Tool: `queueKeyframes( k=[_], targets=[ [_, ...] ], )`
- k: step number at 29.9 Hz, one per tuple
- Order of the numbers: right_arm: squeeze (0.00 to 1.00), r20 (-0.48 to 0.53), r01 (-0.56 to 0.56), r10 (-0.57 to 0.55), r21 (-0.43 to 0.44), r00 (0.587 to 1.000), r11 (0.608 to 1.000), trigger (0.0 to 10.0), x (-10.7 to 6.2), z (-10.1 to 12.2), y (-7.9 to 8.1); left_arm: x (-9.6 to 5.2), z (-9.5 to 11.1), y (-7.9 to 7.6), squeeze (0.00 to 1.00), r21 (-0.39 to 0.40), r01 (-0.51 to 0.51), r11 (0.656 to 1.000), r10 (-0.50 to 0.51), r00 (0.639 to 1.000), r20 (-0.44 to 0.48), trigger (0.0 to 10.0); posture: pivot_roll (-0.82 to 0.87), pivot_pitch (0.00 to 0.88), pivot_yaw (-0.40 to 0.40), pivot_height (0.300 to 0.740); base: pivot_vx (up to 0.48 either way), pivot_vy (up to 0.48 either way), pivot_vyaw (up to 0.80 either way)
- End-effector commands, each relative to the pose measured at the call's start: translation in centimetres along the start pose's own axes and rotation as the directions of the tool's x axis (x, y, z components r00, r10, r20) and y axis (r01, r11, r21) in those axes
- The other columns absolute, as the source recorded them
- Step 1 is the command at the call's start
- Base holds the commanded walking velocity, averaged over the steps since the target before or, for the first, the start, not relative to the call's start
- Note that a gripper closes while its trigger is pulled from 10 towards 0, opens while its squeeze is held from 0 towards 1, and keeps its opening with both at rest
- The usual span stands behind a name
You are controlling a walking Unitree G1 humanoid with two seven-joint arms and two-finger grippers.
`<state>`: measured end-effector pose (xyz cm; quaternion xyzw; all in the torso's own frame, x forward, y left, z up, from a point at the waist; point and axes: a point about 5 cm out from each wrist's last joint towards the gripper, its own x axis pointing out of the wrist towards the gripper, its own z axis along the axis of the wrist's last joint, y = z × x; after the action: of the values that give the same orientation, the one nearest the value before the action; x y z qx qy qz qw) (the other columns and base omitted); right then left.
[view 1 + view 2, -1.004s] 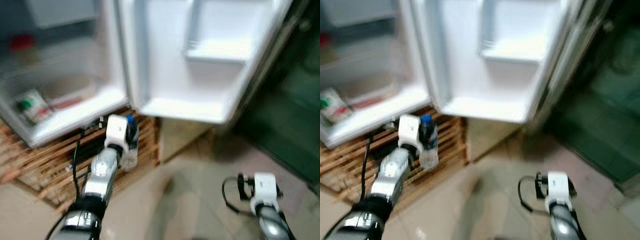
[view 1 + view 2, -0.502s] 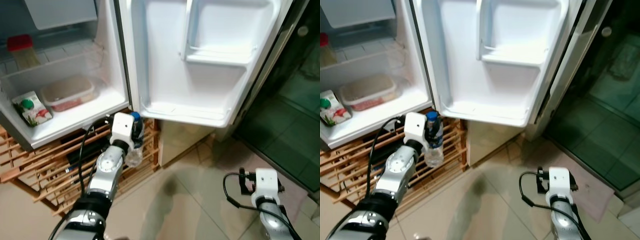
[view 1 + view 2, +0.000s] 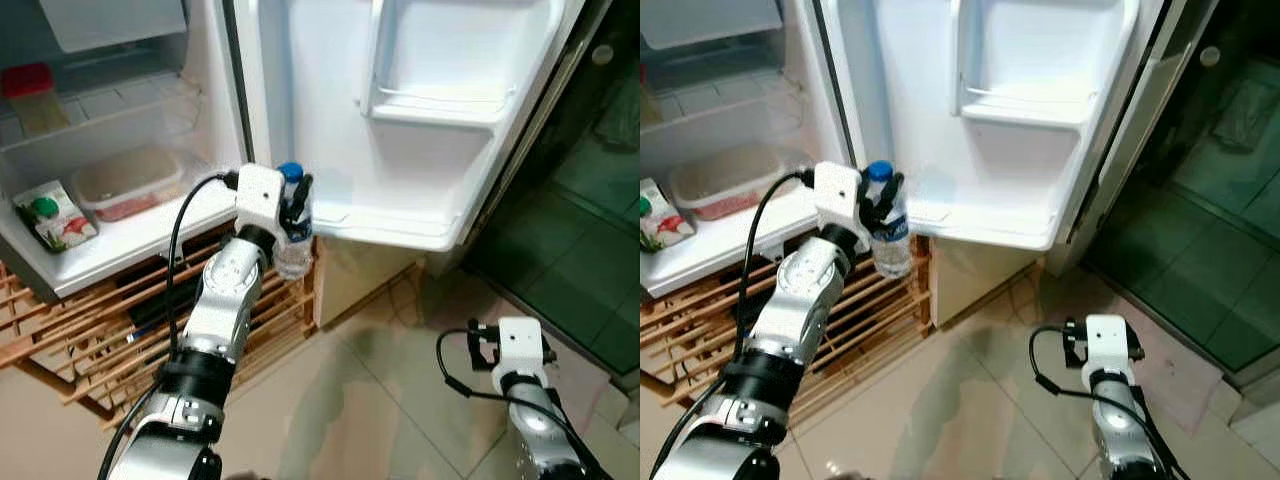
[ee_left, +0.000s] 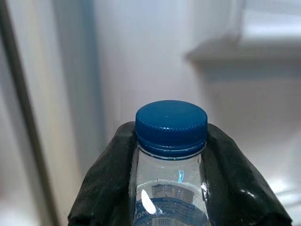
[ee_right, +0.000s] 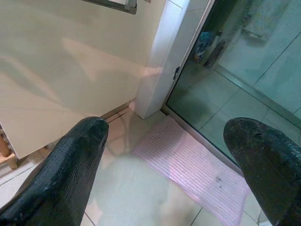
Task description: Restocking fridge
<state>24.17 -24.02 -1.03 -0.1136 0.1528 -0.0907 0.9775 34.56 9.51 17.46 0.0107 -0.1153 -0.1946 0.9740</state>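
You are at the carrying-in step: the left gripper (image 3: 294,205) pinches a bottle (image 3: 889,232) by the neck, just under its blue cap (image 4: 171,126), and holds it upright in front of the open door (image 3: 420,120), close to the lip of the door's bottom shelf (image 3: 395,222). By my reading, the bottle is not yet stowed. Next you need to lift it over that lip and set it down inside the shelf, keeping it upright, then release.

The bottle is clear, thin plastic with a ribbed screw cap and a blue label band; it looks smooth and likely to flex under the soft black pads (image 4: 106,181). The door is glossy white moulded plastic with rounded shelf corners and a second bin (image 3: 440,80) higher up. Inside the fridge sit a translucent tub (image 3: 128,182) and a carton (image 3: 57,213) on the lower shelf. A slatted wooden rack (image 3: 90,325) stands beneath.

The right gripper (image 5: 169,174) hangs idle over the tiled floor, fingers spread wide above a pink mat (image 5: 197,174).
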Motion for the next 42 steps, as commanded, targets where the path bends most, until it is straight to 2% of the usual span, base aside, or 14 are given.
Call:
queueKeyframes(
  k=[1, 5, 8, 11, 13, 18, 21, 28, 29, 34, 35, 37, 38, 42],
  targets=[
    [0.0, -0.005, 0.008, -0.009, -0.009, 1.0, 1.0, 10.0, 0.0, -0.1, -0.3, 1.2, 2.7, -0.6, 0.0, 0.007, 0.039, 0.999, -0.04, 0.995, 0.096, 10.0, -0.03, 0.0, -0.021, 0.74, 0.0, 0.0, 0.0],
    [0.0, 0.0, 0.005, -0.005, -0.013, 1.0, 1.0, 10.0, -0.2, -0.1, -0.2, 2.7, 5.2, -0.9, 0.0, 0.015, 0.061, 0.998, -0.063, 0.985, 0.163, 10.0, -0.04, 0.0, -0.023, 0.74, 0.0, 0.0, 0.0],
    [0.0, 0.0, 0.004, -0.004, -0.015, 1.0, 1.0, 10.0, -0.3, -0.2, -0.2, 3.4, 6.4, -1.0, 0.0, 0.007, 0.077, 0.997, -0.077, 0.981, 0.176, 10.0, -0.04, 0.0, -0.02, 0.74, 0.0, 0.0, 0.0],
    [0.0, 0.0, 0.006, -0.006, -0.017, 1.0, 1.0, 10.0, -0.5, -0.4, -0.3, 3.8, 7.7, -0.7, 0.0, -0.034, 0.094, 0.995, -0.086, 0.979, 0.187, 10.0, -0.05, 0.0, -0.018, 0.74, 0.0, 0.0, 0.0],
    [0.0, -0.001, 0.009, -0.009, -0.02, 1.0, 1.0, 10.0, -0.8, -0.6, -0.4, 4.0, 8.5, -0.5, 0.0, -0.022, 0.097, 0.995, -0.091, 0.973, 0.211, 10.0, -0.05, 0.0, -0.021, 0.74, 0.0, 0.0, 0.0],
    [0.0, -0.01, -0.008, 0.007, -0.039, 1.0, 0.999, 10.0, -1.8, -1.5, -0.5, 4.8, 8.5, 0.3, 0.0, 0.055, 0.051, 0.997, -0.062, 0.972, 0.225, 10.0, -0.07, 0.0, -0.034, 0.74, 0.0, 0.0, 0.0],
    [0.0, -0.025, -0.02, 0.018, -0.061, 1.0, 0.998, 10.0, -3.2, -2.7, -0.9, 5.2, 8.6, 0.8, 0.0, 0.097, 0.022, 0.995, -0.045, 0.97, 0.238, 10.0, -0.09, 0.04, -0.04, 0.74, 0.0, 0.0, 0.0],
    [0.0, -0.057, -0.017, 0.013, -0.083, 0.998, 0.996, 10.0, -5.5, -4.3, -1.8, 5.8, 9.1, 0.3, 0.0, 0.084, 0.042, 0.996, -0.062, 0.965, 0.255, 10.0, -0.12, 0.086, -0.037, 0.74, 0.0, 0.0, 0.0],
    [0.0, -0.065, 0.007, -0.012, -0.078, 0.998, 0.997, 10.0, -6.6, -4.7, -2.5, 6.1, 9.2, 0.1, 0.0, 0.077, 0.059, 0.995, -0.078, 0.959, 0.273, 10.0, -0.16, 0.118, -0.036, 0.74, 0.0, 0.0, 0.0],
    [0.0, -0.08, 0.045, -0.051, -0.077, 0.996, 0.996, 10.0, -9.1, -5.3, -3.7, 6.4, 9.2, -0.1, 0.0, 0.085, 0.064, 0.994, -0.087, 0.95, 0.301, 10.0, -0.2, 0.155, -0.033, 0.74, 0.0, 0.0, 0.0],
    [0.0, -0.09, 0.046, -0.054, -0.084, 0.994, 0.995, 10.0, -10.1, -5.5, -4.0, 6.4, 9.3, -0.4, 0.0, 0.089, 0.069, 0.994, -0.093, 0.948, 0.305, 10.0, -0.22, 0.17, -0.034, 0.74, 0.0, 0.0, 0.0],
    [0.0, -0.093, 0.046, -0.054, -0.085, 0.994, 0.995, 10.0, -10.3, -5.5, -4.1, 6.4, 9.3, -0.5, 0.0, 0.089, 0.07, 0.994, -0.094, 0.947, 0.306, 10.0, -0.22, 0.17, -0.034, 0.74, 0.0, 0.0, 0.0],
    [0.0, -0.101, 0.044, -0.054, -0.092, 0.993, 0.995, 10.0, -11.3, -5.7, -4.3, 6.4, 9.6, -0.8, 0.0, 0.094, 0.082, 0.992, -0.108, 0.942, 0.318, 10.0, -0.23, 0.193, -0.035, 0.74, 0.0, 0.0, 0.0],
    [0.0, -0.13, 0.037, -0.05, -0.106, 0.99, 0.994, 10.0, -12.7, -5.7, -4.6, 6.6, 9.6, -1.2, 0.0, 0.121, 0.1, 0.988, -0.135, 0.933, 0.334, 10.0, -0.26, 0.219, -0.035, 0.74, 0.0, 0.0, 0.0]
  ],
)
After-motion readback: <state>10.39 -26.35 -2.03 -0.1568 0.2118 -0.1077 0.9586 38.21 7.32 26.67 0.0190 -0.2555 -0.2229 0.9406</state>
